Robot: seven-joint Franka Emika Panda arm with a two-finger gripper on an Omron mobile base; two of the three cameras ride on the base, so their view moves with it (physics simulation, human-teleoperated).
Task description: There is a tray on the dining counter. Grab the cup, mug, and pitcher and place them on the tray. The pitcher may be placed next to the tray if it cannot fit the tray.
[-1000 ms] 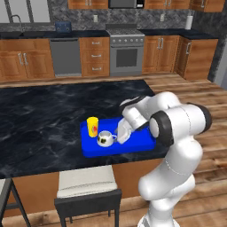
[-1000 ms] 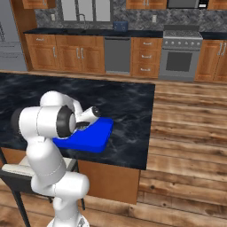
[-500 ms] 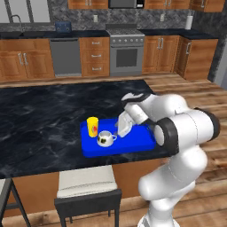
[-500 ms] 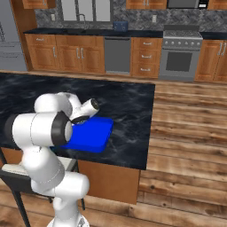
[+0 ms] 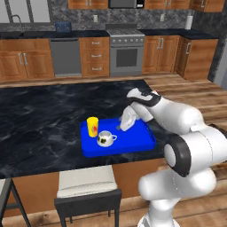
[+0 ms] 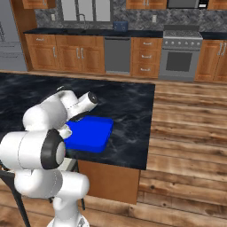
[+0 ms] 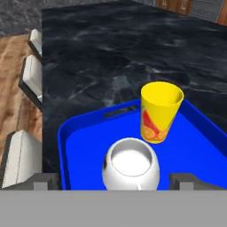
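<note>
The arm rises from the base at the near edge of the table (image 5: pixel 40 119), bends forward at the elbow and reaches over the tray (image 5: pixel 133 142), its hand (image 5: pixel 125 122) tilted down toward the tray's middle, above and just behind the mug (image 5: pixel 105 138). The hand (image 7: pixel 114 179) is spread wide and holds nothing; in the hand view one finger tip (image 7: pixel 44 179) stands at each side of the mug (image 7: pixel 131 165), both clear of it. The tray (image 7: pixel 75 146) lies flat near the table's front edge, with a strip of black marble between its rim and the drop. A stool (image 5: pixel 88 186) stands just below that edge, and more stool seats (image 7: pixel 20 155) line the table's side in the hand view. Behind and to the left of the tray the table (image 7: pixel 111 57) stretches wide. The right half of the tray (image 6: pixel 91 133) is bare blue. The cup (image 5: pixel 92 127) stands upright at the tray's left back corner, its red-orange mark facing the hand. The white mug sits upright just beside the cup (image 7: pixel 160 112), nearer the tray's front, the two close but apart. The mug's inside looks pale from above; whether either vessel holds anything I cannot tell.
</note>
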